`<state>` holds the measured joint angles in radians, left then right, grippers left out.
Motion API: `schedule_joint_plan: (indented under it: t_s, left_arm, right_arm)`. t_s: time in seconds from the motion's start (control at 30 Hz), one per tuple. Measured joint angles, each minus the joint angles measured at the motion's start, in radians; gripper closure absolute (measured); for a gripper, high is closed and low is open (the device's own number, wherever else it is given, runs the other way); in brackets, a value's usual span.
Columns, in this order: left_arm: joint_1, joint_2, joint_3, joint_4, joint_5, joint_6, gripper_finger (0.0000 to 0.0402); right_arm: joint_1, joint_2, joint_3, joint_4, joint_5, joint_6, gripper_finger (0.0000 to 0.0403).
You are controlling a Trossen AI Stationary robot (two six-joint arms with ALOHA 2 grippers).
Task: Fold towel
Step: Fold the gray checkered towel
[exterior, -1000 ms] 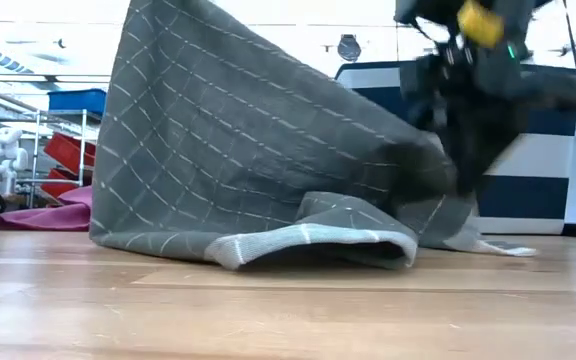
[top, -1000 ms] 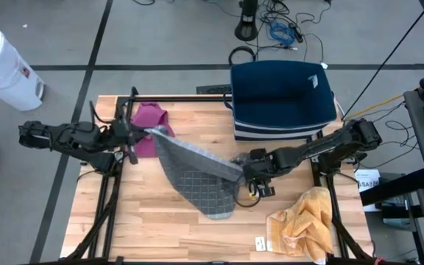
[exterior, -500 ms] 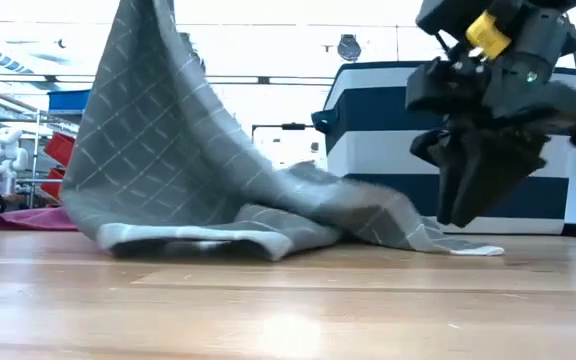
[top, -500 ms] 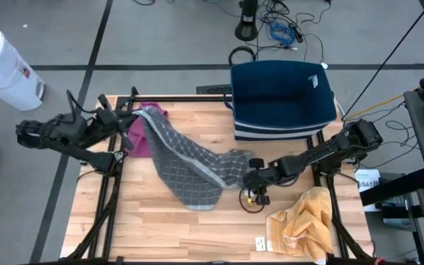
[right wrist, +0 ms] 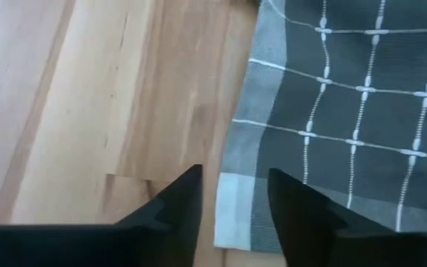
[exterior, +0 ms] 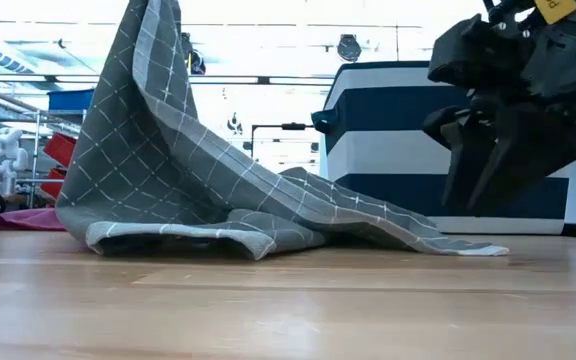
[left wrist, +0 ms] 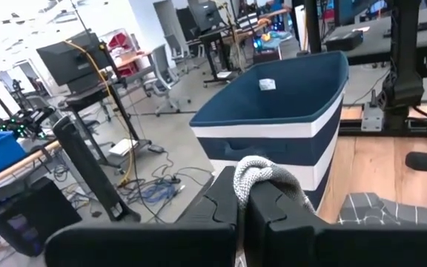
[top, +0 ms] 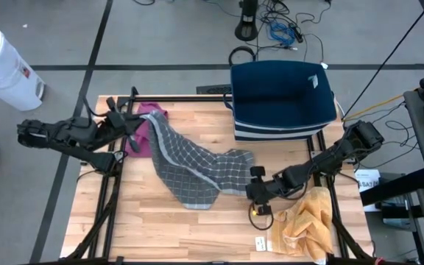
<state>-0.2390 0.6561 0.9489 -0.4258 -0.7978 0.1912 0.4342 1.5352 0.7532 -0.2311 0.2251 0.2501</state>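
Since the earlier frames, the right pincer (top: 254, 195) has let go of the grey towel (top: 190, 165) and drawn back toward the yellow cloth (top: 300, 224); its fingers now stand apart with nothing between them.

High view: the towel lies crumpled mid-bench (top: 146, 235), one corner raised to the left pincer (top: 135, 125) beside the magenta cloth (top: 144, 125).

Low view: the towel rises in a peak, its top cut off by the frame; the blue bin (exterior: 408, 140) stands behind.

Left wrist view: fingers closed on a bunched towel corner (left wrist: 262, 176).

Right wrist view: the towel's white-checked hem (right wrist: 332, 148) lies flat beyond the parted fingers (right wrist: 180, 204).
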Motion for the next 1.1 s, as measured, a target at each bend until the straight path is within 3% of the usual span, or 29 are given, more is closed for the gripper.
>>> schedule_joint_plan:
  t_s: [0.2,0.37,0.7,1.1]
  left_arm:
    - [0.0,0.001,0.0,0.0,0.01,-0.009,0.0401]
    - [0.0,0.004,0.0,0.0,0.034,-0.022,0.0401]
    - [0.0,0.004,-0.001,0.0,0.048,-0.027,0.0401]
    - [0.001,0.004,-0.001,0.0,0.048,-0.025,0.0401]
  right_arm:
    - [-0.008,0.017,0.0,0.02,-0.028,0.055,0.0174]
    - [-0.039,0.106,0.0,0.037,-0.098,0.048,0.014]
    - [-0.09,0.132,0.003,0.046,-0.106,-0.024,0.0136]
    - [-0.135,0.023,-0.003,-0.009,-0.043,-0.08,0.014]
